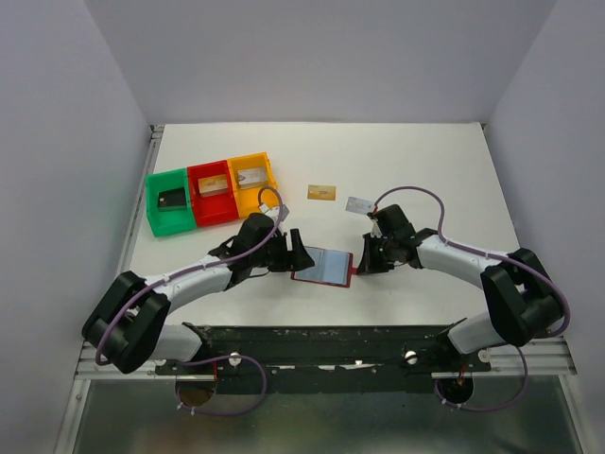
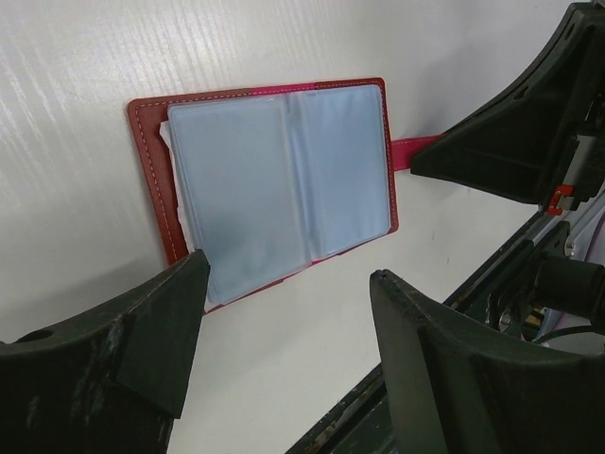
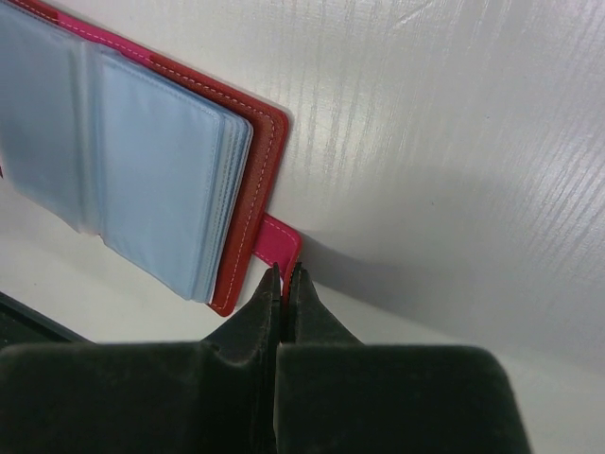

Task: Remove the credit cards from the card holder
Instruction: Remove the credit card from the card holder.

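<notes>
Frankly, you cannot tell whether any cards sit in the card holder (image 1: pixel 322 267): its light blue sleeves are frosted and show only a flat, cloudy sheen. In the left wrist view the near finger covers one corner of the sleeves, so contact there stays unclear. The tip of the snap tab (image 3: pixel 281 240) is hidden between the closed fingers. What lies in the green tray (image 1: pixel 157 210), red tray (image 1: pixel 216 211) and yellow tray (image 1: pixel 267 195) is too small to name; the shape in the green one is dark.

The holder is stitched maroon leather, lying open and flat on the ribbed white surface (image 1: pixel 425 170), with a stack of soft plastic pockets and a pink tab on one short edge.

From above, your left gripper (image 1: pixel 295 253) sits at the holder's 9 o'clock, released, fingers spread wide with the open pages just ahead of them. Your right gripper (image 3: pixel 285 274) sits at its 3 o'clock, clenched on the tab.

A gold-orange card (image 1: pixel 322 192) lies loose at the holder's 12 o'clock, and a silver-grey card (image 1: pixel 358 203) at 1 o'clock, beside the right wrist. The trays stand in a row at 10 o'clock.
</notes>
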